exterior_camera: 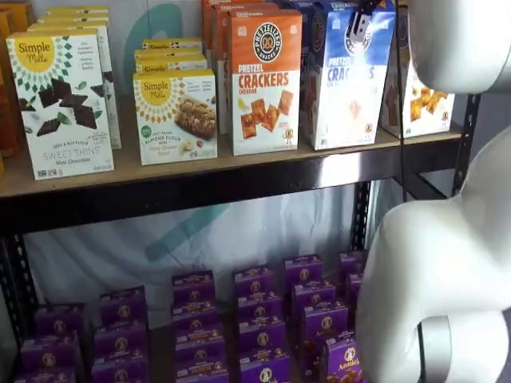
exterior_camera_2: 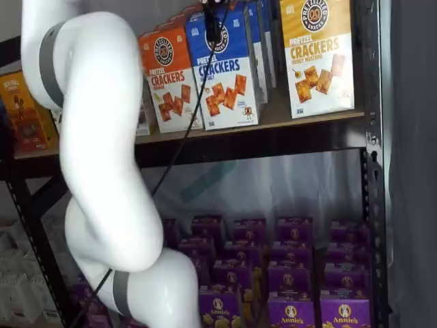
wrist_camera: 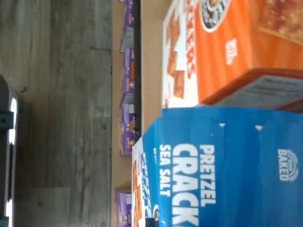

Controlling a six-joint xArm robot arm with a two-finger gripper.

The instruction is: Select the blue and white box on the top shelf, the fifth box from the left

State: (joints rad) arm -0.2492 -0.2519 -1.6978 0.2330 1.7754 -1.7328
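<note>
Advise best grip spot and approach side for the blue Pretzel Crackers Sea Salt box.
Grip the blue and white box by its top edge, coming from above at the front: it stands upright, with the orange Cheddar box close beside it. The claw is already shut there.

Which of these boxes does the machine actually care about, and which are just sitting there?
Part of the job:
- blue and white box
- top shelf
- hand, closed on that box's top

Just sitting there:
- orange cheddar box
- yellow cracker box
- Simple Mills boxes
- purple boxes below
</note>
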